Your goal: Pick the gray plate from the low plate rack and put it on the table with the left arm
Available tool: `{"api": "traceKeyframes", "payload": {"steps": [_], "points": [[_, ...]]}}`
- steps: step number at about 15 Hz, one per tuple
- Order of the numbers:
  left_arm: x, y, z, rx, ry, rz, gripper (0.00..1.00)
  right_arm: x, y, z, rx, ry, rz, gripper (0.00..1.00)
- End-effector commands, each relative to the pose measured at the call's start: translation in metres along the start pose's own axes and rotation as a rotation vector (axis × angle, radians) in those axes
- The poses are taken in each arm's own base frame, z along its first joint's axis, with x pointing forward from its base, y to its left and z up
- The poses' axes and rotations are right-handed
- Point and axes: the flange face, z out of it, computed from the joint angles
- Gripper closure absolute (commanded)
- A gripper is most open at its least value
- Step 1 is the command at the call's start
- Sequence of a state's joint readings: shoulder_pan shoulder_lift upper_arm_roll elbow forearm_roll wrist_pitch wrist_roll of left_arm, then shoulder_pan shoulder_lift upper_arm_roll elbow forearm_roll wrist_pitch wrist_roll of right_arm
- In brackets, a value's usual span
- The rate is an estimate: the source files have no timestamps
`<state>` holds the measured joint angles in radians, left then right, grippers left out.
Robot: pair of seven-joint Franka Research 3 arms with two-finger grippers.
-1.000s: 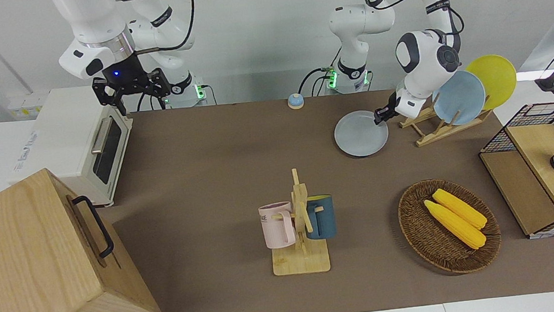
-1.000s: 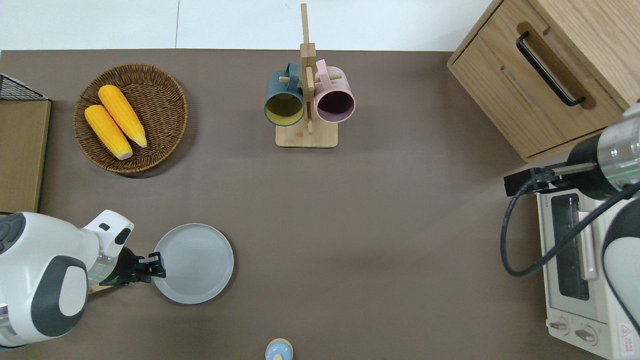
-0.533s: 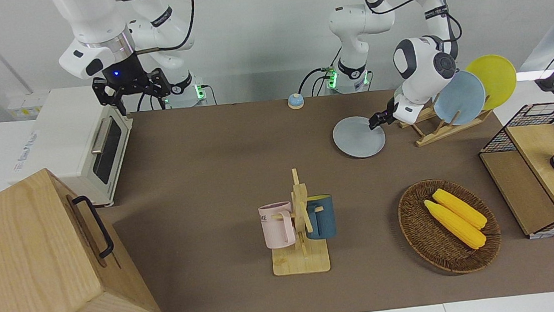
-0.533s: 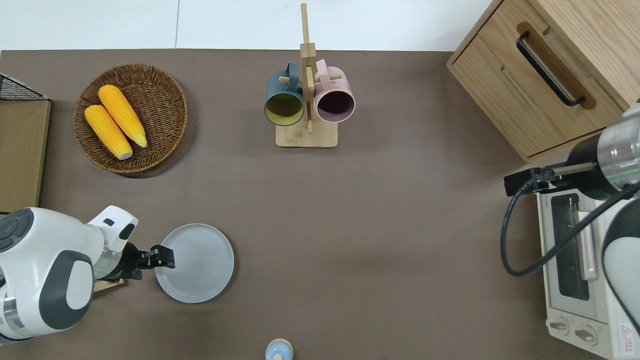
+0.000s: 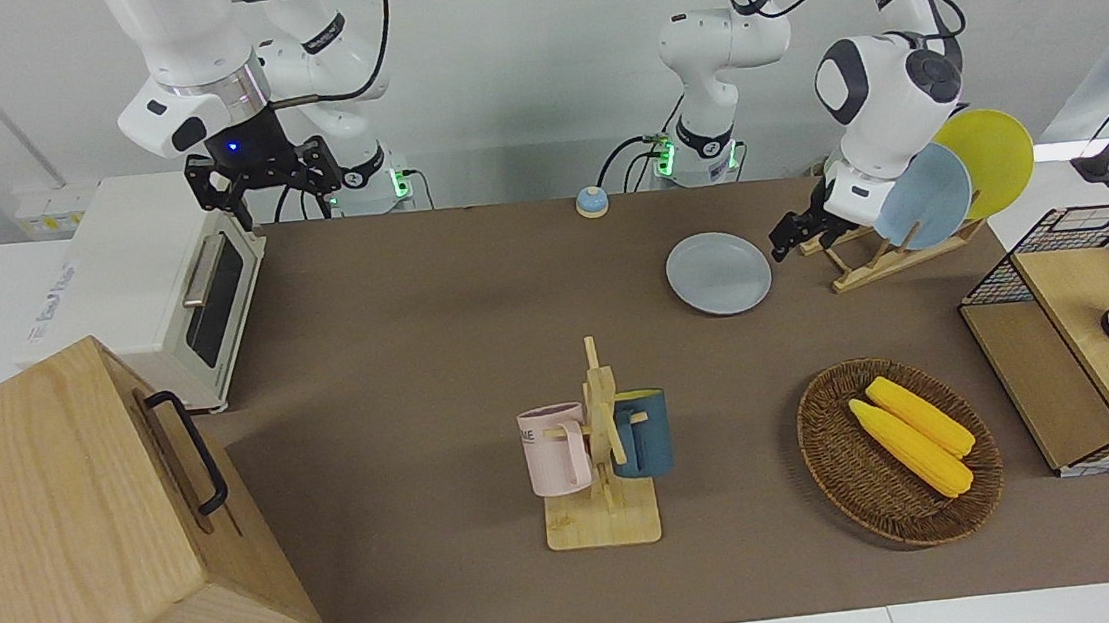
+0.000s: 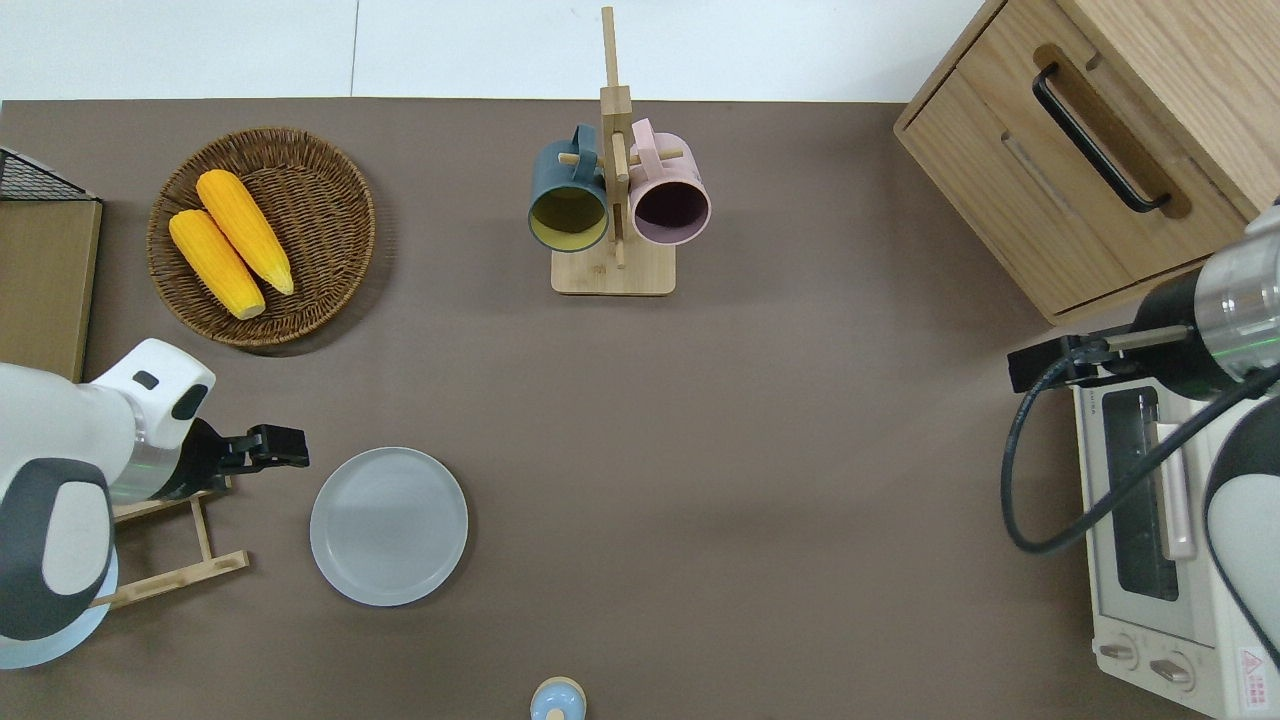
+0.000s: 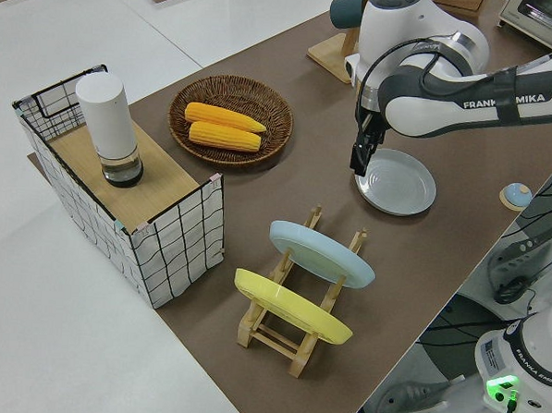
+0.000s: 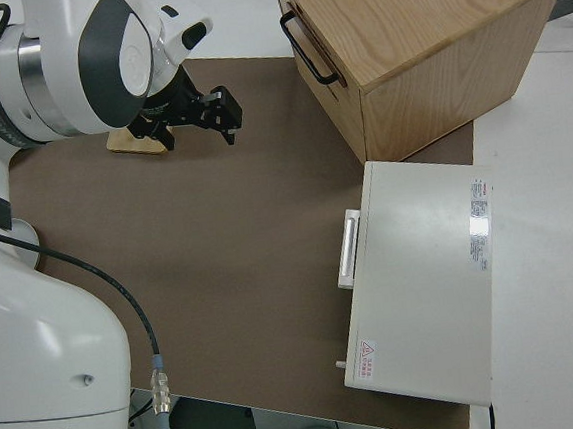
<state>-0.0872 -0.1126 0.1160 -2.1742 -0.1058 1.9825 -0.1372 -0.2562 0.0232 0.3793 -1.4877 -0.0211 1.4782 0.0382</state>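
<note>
The gray plate [image 5: 719,273] lies flat on the brown table [image 5: 412,294], beside the low plate rack [image 5: 872,264]. It also shows in the overhead view [image 6: 388,526] and the left side view [image 7: 396,180]. My left gripper [image 6: 285,447] is open and empty, apart from the plate. It hangs over bare table just off the plate's rim, between the plate and the rack [image 6: 170,575]. It also shows in the front view [image 5: 786,234]. The rack holds a light blue plate [image 5: 926,197] and a yellow plate [image 5: 993,158]. My right arm is parked with its gripper [image 5: 262,176] open.
A wicker basket [image 5: 833,458] with two corn cobs and a mug tree [image 5: 605,523] with two mugs stand farther from the robots. A wire-framed box [image 5: 1073,387] is at the left arm's end. A toaster oven [image 5: 140,277] and a wooden cabinet [image 5: 62,535] are at the right arm's end. A small bell [image 5: 591,202] sits near the arm bases.
My left gripper has let go of the gray plate's rim, and has risen and drawn back toward the rack. The plate has settled flat on the table. The right arm has not moved.
</note>
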Motion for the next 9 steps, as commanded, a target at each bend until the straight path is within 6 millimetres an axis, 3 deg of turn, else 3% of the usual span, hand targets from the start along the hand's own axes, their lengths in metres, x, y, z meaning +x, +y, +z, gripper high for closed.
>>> {"api": "traceKeyframes", "payload": {"steps": [1, 3, 9], "points": [[0.017, 0.0, -0.06, 0.043, 0.049, 0.011, 0.0, -0.002, 0.002, -0.004, -0.004, -0.004, 0.016, 0.017], [0.015, -0.005, -0.079, 0.074, 0.079, 0.019, 0.0, -0.002, 0.002, -0.004, -0.004, -0.004, 0.016, 0.017], [0.004, -0.01, -0.16, 0.088, 0.14, 0.016, 0.0, -0.002, 0.001, -0.004, -0.002, -0.004, 0.016, 0.017]]}}
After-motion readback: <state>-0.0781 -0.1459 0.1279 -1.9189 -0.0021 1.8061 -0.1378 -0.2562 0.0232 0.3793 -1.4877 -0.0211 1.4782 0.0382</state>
